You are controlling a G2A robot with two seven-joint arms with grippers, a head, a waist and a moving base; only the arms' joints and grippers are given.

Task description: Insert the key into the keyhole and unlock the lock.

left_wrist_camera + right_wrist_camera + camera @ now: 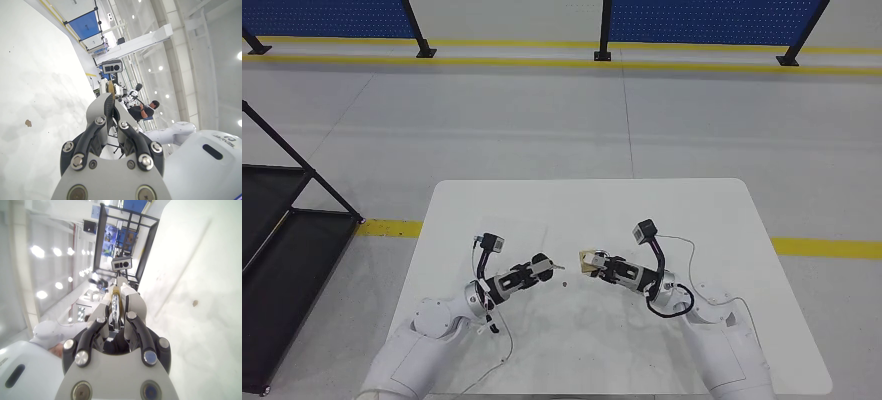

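Top view, lower centre of the frame, read from left to right. The left gripper [546, 267] has its jaws pressed together on the key [557, 266], whose free end juts toward the right of the frame. A narrow strip of white table [692, 220] shows between the key's tip and the lock [588, 260]: the two are near but appear apart, and both are held above the tabletop. The right gripper [597, 264] pinches the brass lock body from either side. A small brown speck [567, 284] lies on the table just below the gap.

Left wrist view, mid-frame. The pads [109, 108] meet with the key clamped between them and hardly visible. The lock [110, 89] sits directly beyond the fingertips, on their line.

Right wrist view, mid-frame. The fingers flank the lock [115, 294], and its chrome shackle [115, 313] runs back between them toward the palm.

Step in hand, as judged: alignment before insertion. To do it well, the right arm should hold the lock rigid. The left arm should bring the blade onto the keyhole's axis, match its flat to the slot, and advance straight without side load. Turning should wait until the key is fully seated. A thin key may pivot in the pads if it meets the lock face off-centre. The keyhole itself cannot be made out.
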